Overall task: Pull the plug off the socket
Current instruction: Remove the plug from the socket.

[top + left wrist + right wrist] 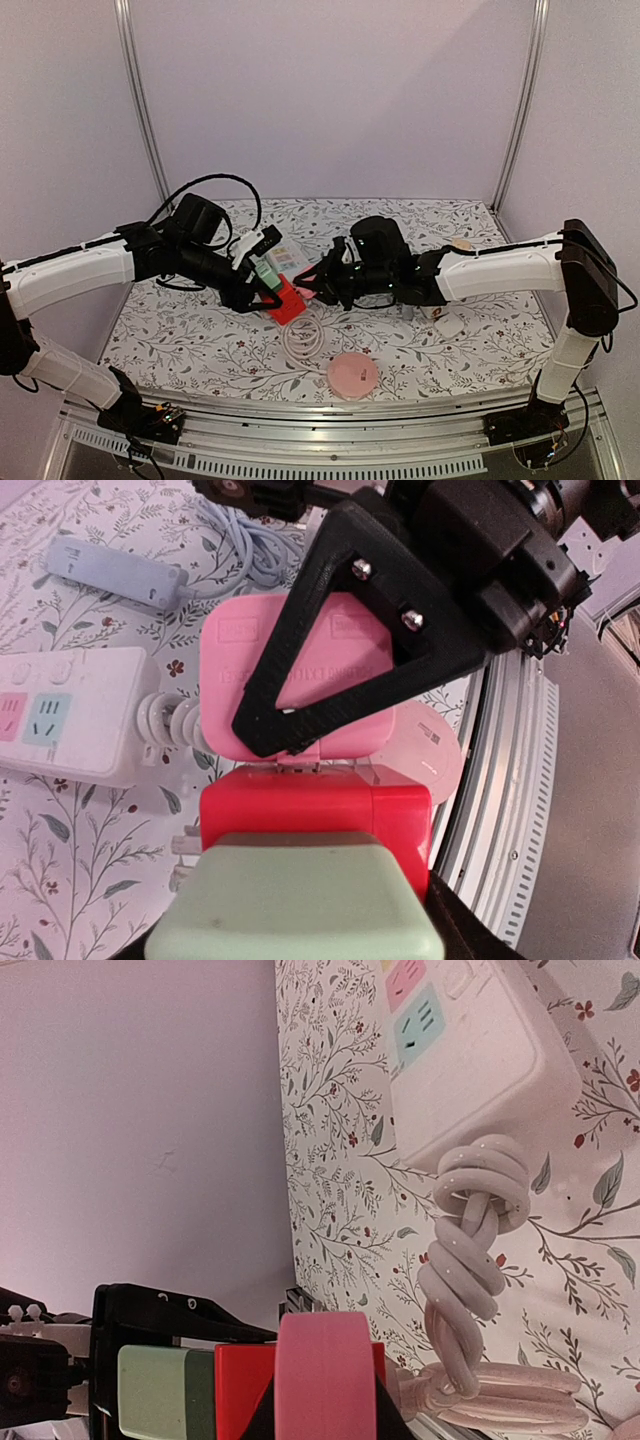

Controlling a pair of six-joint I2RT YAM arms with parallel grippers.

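A red cube socket (287, 303) is held well above the table at mid-table. My left gripper (262, 283) is shut on it; a green block (300, 905) lies against the red socket (310, 815). A pink plug (225, 670) sits against the socket's far face, with a thin gap and metal prongs showing between them. My right gripper (318, 284) is shut on the pink plug (305, 293); its black triangular finger (400, 610) lies across the plug. The right wrist view shows the plug (325, 1380) in front of the red socket (240, 1390).
A white power strip (285, 258) lies behind the socket, and its thick white cable (302, 340) is coiled in front. A pink disc (353, 375) lies near the front edge. A pale blue adapter (115, 570) and a small white block (448, 323) are also on the table.
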